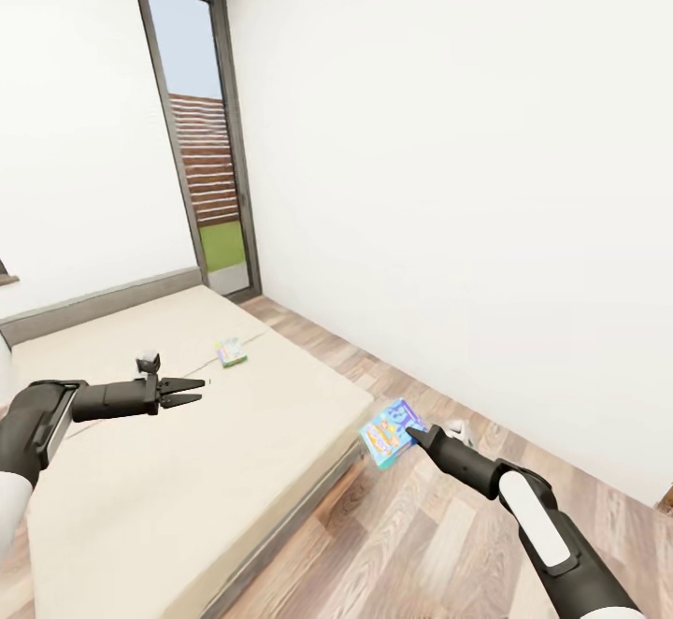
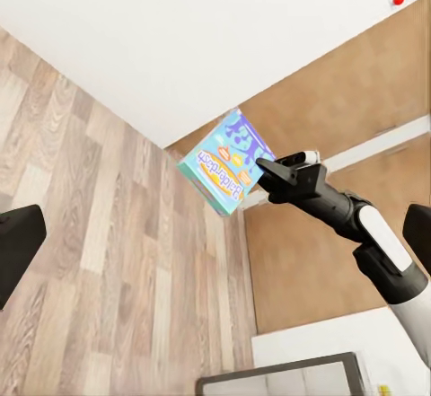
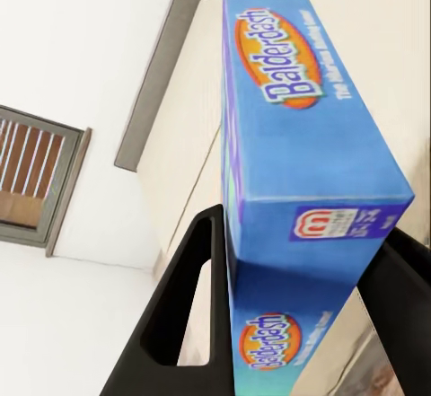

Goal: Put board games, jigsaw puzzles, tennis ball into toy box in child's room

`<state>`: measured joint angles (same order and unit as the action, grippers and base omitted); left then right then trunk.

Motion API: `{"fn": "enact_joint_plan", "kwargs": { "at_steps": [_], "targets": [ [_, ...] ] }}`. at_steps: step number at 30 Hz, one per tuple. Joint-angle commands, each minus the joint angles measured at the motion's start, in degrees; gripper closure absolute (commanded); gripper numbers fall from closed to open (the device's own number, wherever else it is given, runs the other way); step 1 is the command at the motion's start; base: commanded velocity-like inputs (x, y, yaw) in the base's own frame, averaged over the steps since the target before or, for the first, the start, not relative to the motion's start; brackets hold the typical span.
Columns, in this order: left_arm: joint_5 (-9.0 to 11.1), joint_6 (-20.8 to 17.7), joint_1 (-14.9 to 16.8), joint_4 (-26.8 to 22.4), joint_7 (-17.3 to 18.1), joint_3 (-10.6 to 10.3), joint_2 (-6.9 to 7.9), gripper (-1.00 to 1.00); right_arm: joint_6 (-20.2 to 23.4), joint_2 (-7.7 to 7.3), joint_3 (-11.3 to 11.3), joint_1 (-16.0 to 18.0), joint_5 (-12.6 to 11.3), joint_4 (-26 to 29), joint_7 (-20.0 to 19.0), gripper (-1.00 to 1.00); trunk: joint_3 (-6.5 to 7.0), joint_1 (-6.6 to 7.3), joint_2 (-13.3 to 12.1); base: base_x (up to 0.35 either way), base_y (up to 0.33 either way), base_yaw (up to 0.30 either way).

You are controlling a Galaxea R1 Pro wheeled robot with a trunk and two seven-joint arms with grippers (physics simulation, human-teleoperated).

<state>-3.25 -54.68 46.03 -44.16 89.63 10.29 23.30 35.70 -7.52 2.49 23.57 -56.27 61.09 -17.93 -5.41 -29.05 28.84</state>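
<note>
Gripping the blue board game [image 1: 390, 432] lettered "Balderdash", the right gripper [image 1: 412, 432] holds it off the bed [image 1: 168, 469] edge, above wooden floor [image 1: 411, 544]. The green-edged game [image 1: 230, 352] lies on the bed beyond the left gripper [image 1: 193, 391], fingers wide open, empty.

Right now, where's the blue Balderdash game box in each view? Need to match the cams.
Head view: blue board game low and right of centre, at the tip of the right gripper, over the wood floor by the bed corner.
Left wrist view: box at centre, against the white wall and the floor.
Right wrist view: box close up between the two dark fingers.
Shared landmark: the right gripper shut on the box.
</note>
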Motion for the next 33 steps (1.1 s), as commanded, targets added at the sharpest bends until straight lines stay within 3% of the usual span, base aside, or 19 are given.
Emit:
{"fn": "enact_joint_plan", "kwargs": {
  "at_steps": [1,15,33],
  "targets": [
    [-0.4,-0.6,0.0,-0.1,0.4,0.1,0.00,-1.00,0.2,-0.03,0.1,0.1,-0.3,0.0,-0.1,1.00,0.12,0.19,-0.3,0.000,0.000,-0.277],
    [-0.4,-0.6,0.0,-0.1,0.4,0.1,0.03,-1.00,-1.4,-0.11,0.2,0.1,-0.3,0.0,-0.1,1.00,3.27,3.27,-5.9,0.000,0.000,-0.276],
    [-0.4,-0.6,0.0,-0.1,0.4,0.1,-0.07,-1.00,-1.5,0.03,0.2,0.1,-0.1,0.0,-0.1,1.00,4.10,3.27,-5.9,0.000,0.000,-0.276]
  ]
}}
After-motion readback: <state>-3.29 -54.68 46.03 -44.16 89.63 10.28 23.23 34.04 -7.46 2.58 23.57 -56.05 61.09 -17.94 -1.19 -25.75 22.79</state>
